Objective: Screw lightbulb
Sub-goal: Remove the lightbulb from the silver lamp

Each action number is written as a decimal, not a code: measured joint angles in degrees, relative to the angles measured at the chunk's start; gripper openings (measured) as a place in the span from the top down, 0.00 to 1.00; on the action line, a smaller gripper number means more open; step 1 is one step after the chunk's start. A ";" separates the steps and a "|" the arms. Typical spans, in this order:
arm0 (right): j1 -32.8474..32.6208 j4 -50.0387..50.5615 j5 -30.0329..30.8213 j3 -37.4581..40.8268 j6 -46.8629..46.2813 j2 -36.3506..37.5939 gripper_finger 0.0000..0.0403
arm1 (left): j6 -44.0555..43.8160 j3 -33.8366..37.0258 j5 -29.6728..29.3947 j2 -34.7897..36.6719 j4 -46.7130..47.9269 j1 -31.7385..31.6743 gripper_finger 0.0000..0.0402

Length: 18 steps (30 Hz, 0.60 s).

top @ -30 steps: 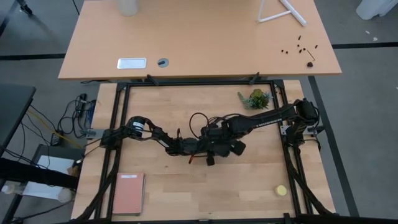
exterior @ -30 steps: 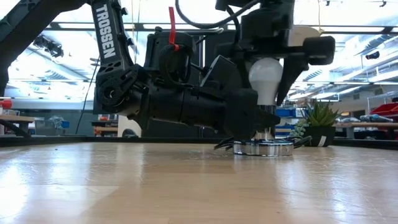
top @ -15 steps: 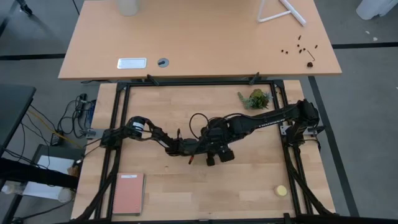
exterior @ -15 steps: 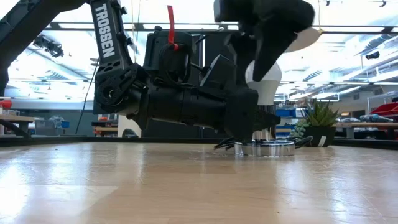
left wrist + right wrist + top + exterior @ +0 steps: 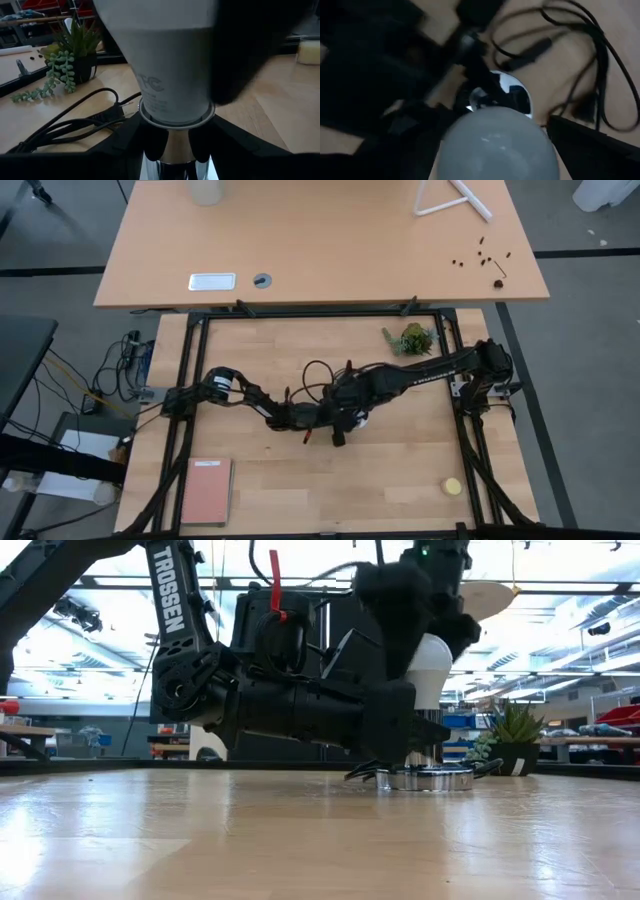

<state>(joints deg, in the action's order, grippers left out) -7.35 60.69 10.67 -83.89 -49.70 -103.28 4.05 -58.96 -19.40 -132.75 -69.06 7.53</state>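
The right gripper [image 5: 425, 600] stood over the lightbulb [image 5: 428, 665] with its fingers spread wide around the glass, not clamping it, while the left gripper [image 5: 175, 145] lay low along the table, its fingers closed on the metal neck of the lamp base [image 5: 425, 778] just under the bulb's collar. The bulb stood upright in that socket near the middle of the wooden table [image 5: 400, 470], though how deep the thread sat could not be made out. If only a few threads had caught, the freed bulb might lean or cross-thread at the next turn; a regrip off-centre could knock it askew, and the black cord [image 5: 580, 65] beside the base might snag a finger. A potted succulent [image 5: 410, 338] stood toward the far right corner, a small yellow disc [image 5: 453, 486] near the front right, a pink notebook [image 5: 205, 492] at the front left; behind ran a desk and a bright workshop.
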 joint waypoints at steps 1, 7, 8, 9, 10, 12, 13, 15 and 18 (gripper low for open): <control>0.02 0.47 0.05 0.51 -1.45 0.00 0.10 | 0.00 0.00 0.00 0.00 0.00 0.00 0.54; -0.11 0.07 0.01 3.03 -6.29 -0.04 0.13 | -0.31 -0.02 -0.02 0.00 0.17 -0.02 0.54; -0.16 -0.26 0.01 3.04 -6.28 -0.04 0.14 | -0.31 -0.02 -0.02 0.00 0.17 -0.02 0.54; -0.28 -0.73 0.03 3.10 -6.23 -0.04 0.14 | -0.39 -0.02 0.00 0.00 0.14 -0.02 0.54; -0.40 -1.13 0.05 3.12 -6.22 -0.04 0.14 | -0.37 0.00 -0.02 0.00 0.13 -0.02 0.54; -0.44 -1.41 0.01 3.11 -6.18 -0.04 0.14 | -0.29 0.00 -0.06 0.00 0.11 -0.02 0.54; -0.44 -1.19 -0.24 3.12 -6.08 -0.11 0.14 | -0.26 0.00 -0.04 0.00 0.08 -0.02 0.54; -0.44 -1.09 -1.57 3.09 -5.88 -0.61 0.15 | -0.25 0.00 -0.04 0.00 0.02 -0.02 0.54; -0.37 -1.08 -3.05 3.09 -4.59 -0.84 0.19 | -0.18 0.00 -0.07 0.00 0.06 -0.02 0.54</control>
<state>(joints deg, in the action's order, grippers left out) -7.73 59.61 7.62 -80.79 -54.29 -104.13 3.88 -58.96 -19.46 -132.75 -69.00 7.51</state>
